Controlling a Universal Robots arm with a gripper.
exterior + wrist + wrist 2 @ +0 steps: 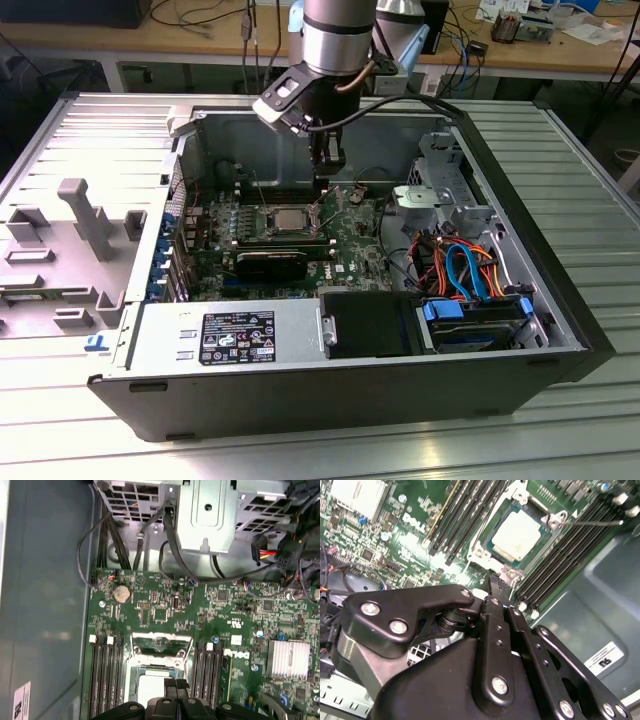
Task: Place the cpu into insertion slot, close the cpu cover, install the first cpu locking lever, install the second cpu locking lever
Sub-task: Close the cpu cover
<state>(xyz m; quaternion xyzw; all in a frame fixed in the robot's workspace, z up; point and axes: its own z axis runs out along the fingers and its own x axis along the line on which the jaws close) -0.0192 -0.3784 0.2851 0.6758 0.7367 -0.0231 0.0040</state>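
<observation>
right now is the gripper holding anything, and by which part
Nothing is held. The gripper is shut with nothing between its fingers, and its tip is by the edge of the cpu, which lies in its socket.

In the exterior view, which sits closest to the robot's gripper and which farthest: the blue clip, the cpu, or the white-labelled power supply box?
Counting from the gripper:
1. cpu: on the motherboard right beside it, slightly toward the exterior view's left.
2. power supply box: along the case's near wall.
3. blue clip: at the case's outer corner, far toward the exterior view's left.
</observation>
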